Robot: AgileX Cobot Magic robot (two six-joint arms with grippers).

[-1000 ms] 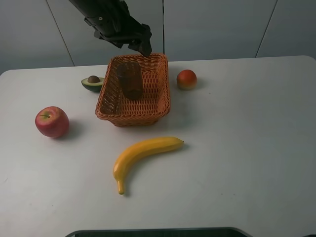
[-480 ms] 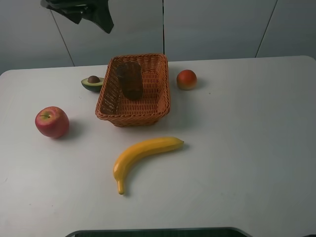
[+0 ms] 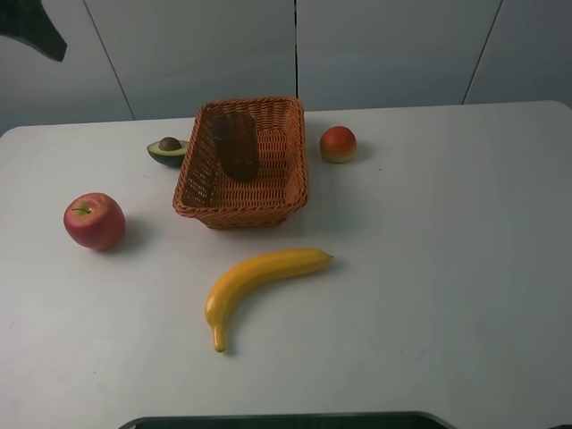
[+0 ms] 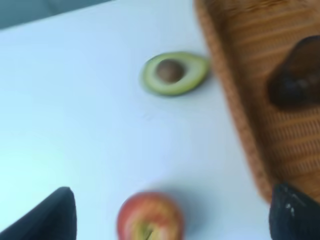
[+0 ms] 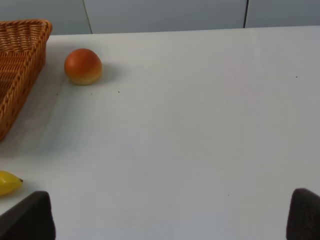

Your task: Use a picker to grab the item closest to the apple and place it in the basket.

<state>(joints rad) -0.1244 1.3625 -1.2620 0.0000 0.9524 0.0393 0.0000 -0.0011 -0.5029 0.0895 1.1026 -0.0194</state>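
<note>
A red apple (image 3: 94,220) sits at the table's left. An avocado half (image 3: 168,149) lies beside the left wall of the orange wicker basket (image 3: 243,216). A dark brown item (image 3: 235,143) leans inside the basket. My left gripper (image 3: 36,27) hangs high at the far left corner, away from everything. The left wrist view looks down on the avocado half (image 4: 174,73), the apple (image 4: 150,217), the basket (image 4: 227,85) and the brown item (image 4: 295,80). There my left gripper (image 4: 172,215) is open and holds nothing. My right gripper (image 5: 170,217) is open over bare table.
A yellow banana (image 3: 259,281) lies in front of the basket. An orange-red round fruit (image 3: 338,143) sits to the basket's right and also shows as the fruit (image 5: 83,66) in the right wrist view. A dark strip (image 3: 286,420) runs along the table's near edge.
My left arm has swung from above the basket's back rim up and to the far left. The brown item stays in the basket; nothing else moved.
</note>
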